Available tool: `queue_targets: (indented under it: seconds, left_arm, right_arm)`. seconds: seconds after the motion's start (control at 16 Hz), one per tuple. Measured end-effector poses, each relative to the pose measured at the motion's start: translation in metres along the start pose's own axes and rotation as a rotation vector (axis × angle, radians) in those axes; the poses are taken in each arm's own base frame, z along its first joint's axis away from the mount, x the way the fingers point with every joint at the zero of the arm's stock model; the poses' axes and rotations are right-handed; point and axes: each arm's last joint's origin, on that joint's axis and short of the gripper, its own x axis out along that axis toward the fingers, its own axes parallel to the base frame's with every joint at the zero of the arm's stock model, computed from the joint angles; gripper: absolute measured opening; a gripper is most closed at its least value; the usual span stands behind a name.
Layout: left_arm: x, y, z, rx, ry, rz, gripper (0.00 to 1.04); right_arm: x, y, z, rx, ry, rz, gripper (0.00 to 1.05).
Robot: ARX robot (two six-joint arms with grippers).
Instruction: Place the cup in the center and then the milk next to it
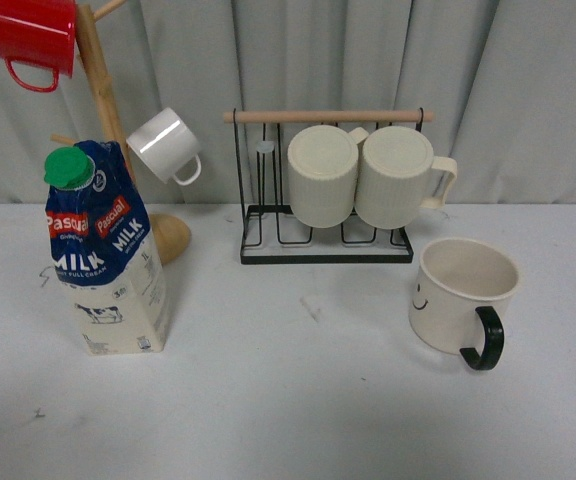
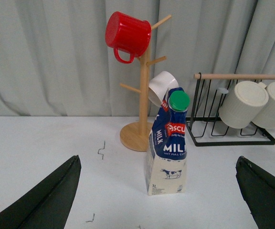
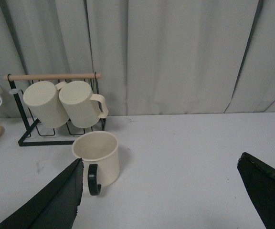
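Note:
The cup (image 1: 461, 301), a wide cream mug with a black handle and a small smiley face, stands upright on the table at the right. It also shows in the right wrist view (image 3: 98, 158), ahead of my open, empty right gripper (image 3: 161, 198), just past one finger (image 3: 51, 202). The milk (image 1: 106, 250), a tall blue and cream carton with a green cap, stands at the left. It also shows in the left wrist view (image 2: 168, 143), ahead of my open, empty left gripper (image 2: 159, 195). Neither arm shows in the front view.
A black wire rack (image 1: 323, 245) with a wooden bar holds two ribbed cream mugs (image 1: 363, 175) at the back centre. A wooden mug tree (image 1: 108, 110) at the back left carries a red mug (image 1: 30, 38) and a small white mug (image 1: 165, 145). A grey curtain hangs behind.

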Motion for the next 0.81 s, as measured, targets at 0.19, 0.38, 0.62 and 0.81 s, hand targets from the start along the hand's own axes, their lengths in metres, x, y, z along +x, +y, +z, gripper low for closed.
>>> queue_targets:
  seconds: [0.19,0.38,0.62,0.81]
  left_arm:
    - [0.0,0.0,0.0,0.0,0.0,0.0,0.98]
    - [0.0,0.0,0.0,0.0,0.0,0.0,0.98]
    - [0.0,0.0,0.0,0.0,0.0,0.0,0.98]
    - [0.0,0.0,0.0,0.0,0.0,0.0,0.98]
  right_arm:
    - [0.0,0.0,0.0,0.0,0.0,0.0,0.98]
    - [0.0,0.0,0.0,0.0,0.0,0.0,0.98]
    - [0.0,0.0,0.0001,0.0,0.0,0.0,0.98]
    - [0.0,0.0,0.0,0.0,0.0,0.0,0.98]
